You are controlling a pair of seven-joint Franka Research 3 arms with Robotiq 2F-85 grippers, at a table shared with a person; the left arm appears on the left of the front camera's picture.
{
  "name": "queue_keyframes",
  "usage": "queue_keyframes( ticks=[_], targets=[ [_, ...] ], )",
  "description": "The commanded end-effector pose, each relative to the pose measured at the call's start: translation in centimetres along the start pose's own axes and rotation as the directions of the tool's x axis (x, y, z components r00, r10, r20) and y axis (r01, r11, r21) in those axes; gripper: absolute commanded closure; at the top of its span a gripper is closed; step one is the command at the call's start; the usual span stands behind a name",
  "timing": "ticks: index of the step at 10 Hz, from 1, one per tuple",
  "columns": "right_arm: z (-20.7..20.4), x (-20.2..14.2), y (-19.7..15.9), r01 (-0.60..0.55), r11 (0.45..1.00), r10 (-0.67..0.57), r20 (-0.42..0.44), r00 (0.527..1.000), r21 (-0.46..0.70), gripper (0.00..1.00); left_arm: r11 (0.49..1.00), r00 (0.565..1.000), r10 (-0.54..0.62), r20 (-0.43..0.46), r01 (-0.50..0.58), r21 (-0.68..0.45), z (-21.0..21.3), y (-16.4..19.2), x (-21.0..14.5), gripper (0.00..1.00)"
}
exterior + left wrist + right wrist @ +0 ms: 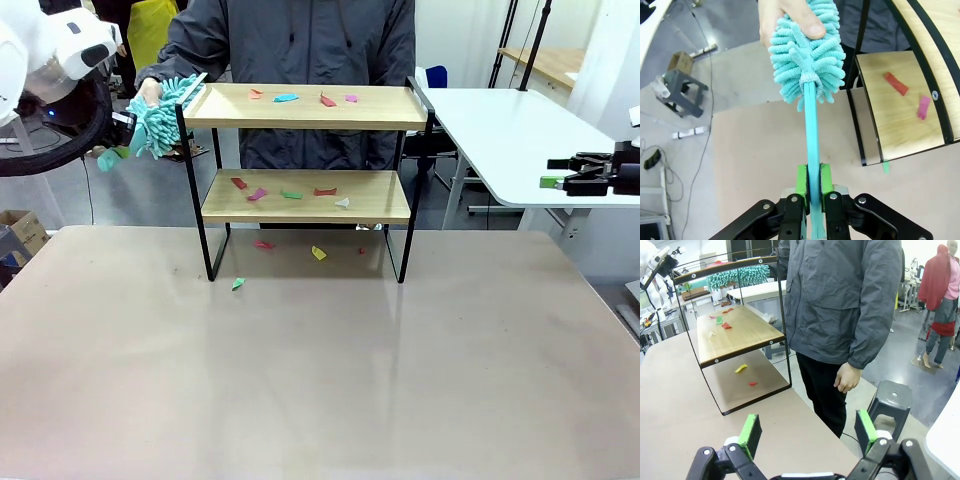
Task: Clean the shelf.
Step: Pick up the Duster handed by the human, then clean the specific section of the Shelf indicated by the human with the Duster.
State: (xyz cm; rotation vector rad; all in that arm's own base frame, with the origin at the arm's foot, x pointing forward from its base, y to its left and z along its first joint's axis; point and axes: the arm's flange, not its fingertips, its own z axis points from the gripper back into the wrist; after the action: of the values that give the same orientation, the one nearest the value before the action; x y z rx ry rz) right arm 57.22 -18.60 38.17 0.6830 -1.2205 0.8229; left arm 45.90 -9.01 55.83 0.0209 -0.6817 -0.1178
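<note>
The two-tier light-wood, black-framed shelf [230,105] is standing at the far middle of the beige table [320,380], carrying coloured paper scraps [286,97]. The left gripper [812,182] is clamping a fluffy teal duster [807,57] by its handle and would probably do best sweeping flat along each board once the person's hand [785,15] is letting go, while the right gripper [808,431] is gaping empty.

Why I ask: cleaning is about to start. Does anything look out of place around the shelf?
Yes: small coloured scraps litter the shelf, some on its top board and some on the lower board. More lie on the table under and just in front of it. Nothing looks tipped or damaged.
</note>
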Motion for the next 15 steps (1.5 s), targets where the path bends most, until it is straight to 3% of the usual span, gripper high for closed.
queue_keyframes(
  ticks=[1,2,12,13,15],
  targets=[
    [-0.2,0.9,0.4,0.015,1.0,-0.015,-0.001,1.0,-0.016,0.0,0.996,0.997,0.077,0.003,-0.077,0.039,0.0,0.2,0.2,1.0],
    [-0.2,0.9,0.4,0.015,1.0,-0.015,-0.001,1.0,-0.016,0.0,1.0,1.0,0.0,0.0,0.0,0.0,0.0,0.0,0.0,1.0],
    [-0.2,0.9,0.4,0.015,1.0,-0.015,-0.001,1.0,-0.016,0.0,1.0,1.0,0.0,0.0,0.0,0.0,0.0,0.0,0.0,1.0],
    [-0.2,0.9,0.4,0.015,1.0,-0.015,-0.001,1.0,-0.016,0.0,1.0,1.0,0.013,-0.006,-0.013,-0.002,-0.2,-0.3,-0.1,0.87],
    [-0.2,0.9,0.4,0.015,1.0,-0.015,-0.001,1.0,-0.016,0.0,0.995,0.994,-0.096,-0.043,0.096,-0.001,1.7,3.0,-0.2,0.87]
  ],
)
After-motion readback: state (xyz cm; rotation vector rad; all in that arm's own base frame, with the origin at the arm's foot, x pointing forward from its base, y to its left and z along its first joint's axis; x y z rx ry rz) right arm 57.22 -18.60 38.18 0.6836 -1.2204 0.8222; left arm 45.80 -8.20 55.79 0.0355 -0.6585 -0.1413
